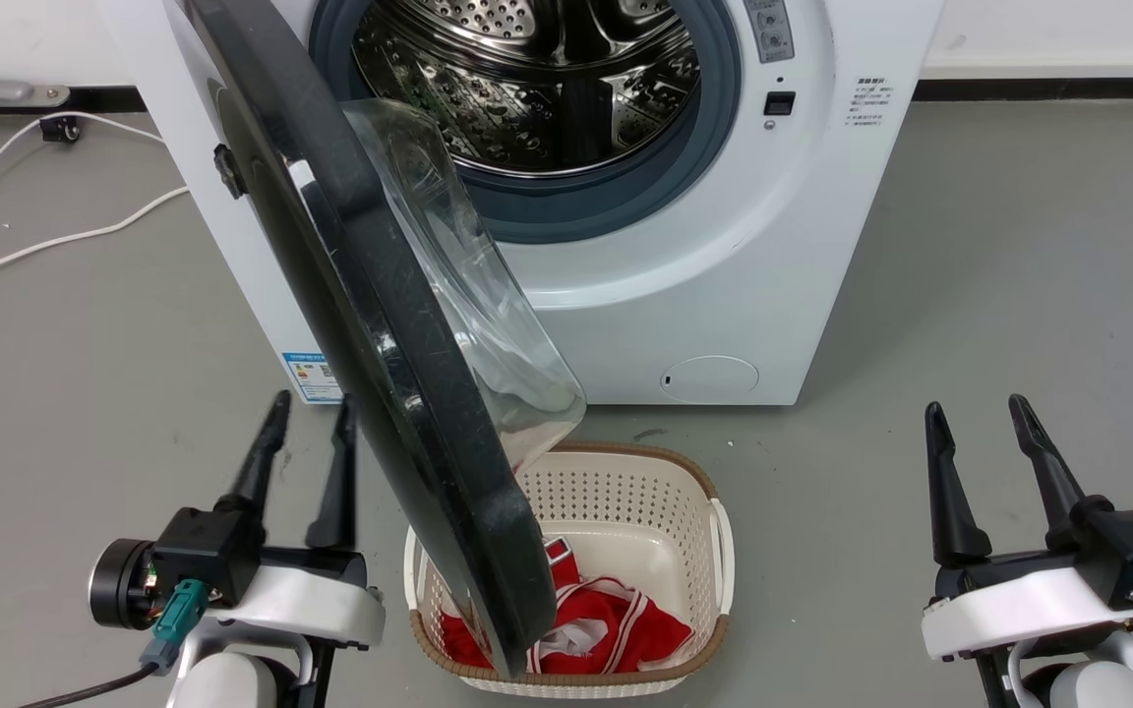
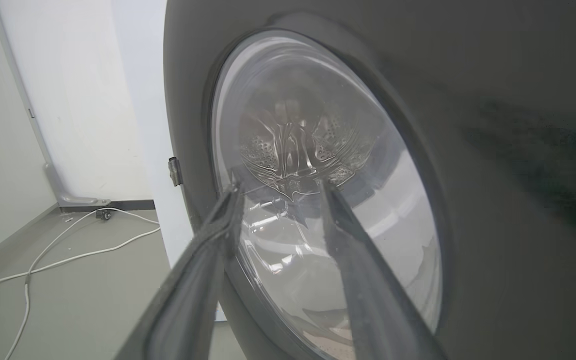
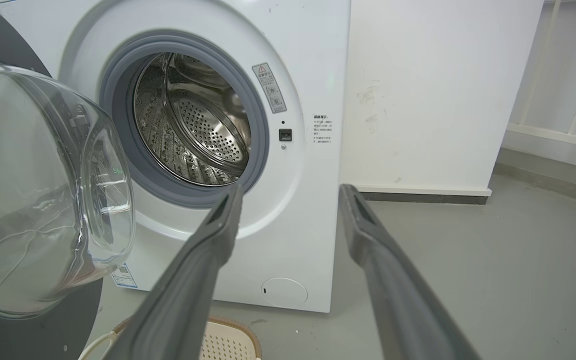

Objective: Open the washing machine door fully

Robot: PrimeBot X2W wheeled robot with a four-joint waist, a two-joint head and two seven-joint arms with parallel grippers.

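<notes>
So the washing machine door [image 1: 350,295] is being left hanging roughly half open. It's swung out from its hinge on the left side of the washing machine [image 1: 685,295], with its lower edge over the cream basket [image 1: 721,551] and the red clothes [image 1: 616,629] in the head view. Going by the angle, it's not fully open yet.

Nothing is being gripped. The left gripper [image 1: 315,401] is being held with fingers spread just beside the door's outer face. In the left wrist view it's being pointed straight at the glass bowl [image 2: 288,125]; whether contact is being made can't be told. The right gripper [image 1: 975,405] is being held spread and empty too, well off to the right over the floor.

Where it could go sideways, imo:

- **Blocked swing:** the left gripper is being parked on the very side the door has to swing toward. The swing could be blocked, or the fingers pinned against the cabinet.
- **Slippery glass:** a push on that slick curved glass looks risky, since the fingertips could be skidded off.
- **Cable:** the white cable [image 1: 65,239] on the floor could be snagged if the base is being rolled left.
</notes>
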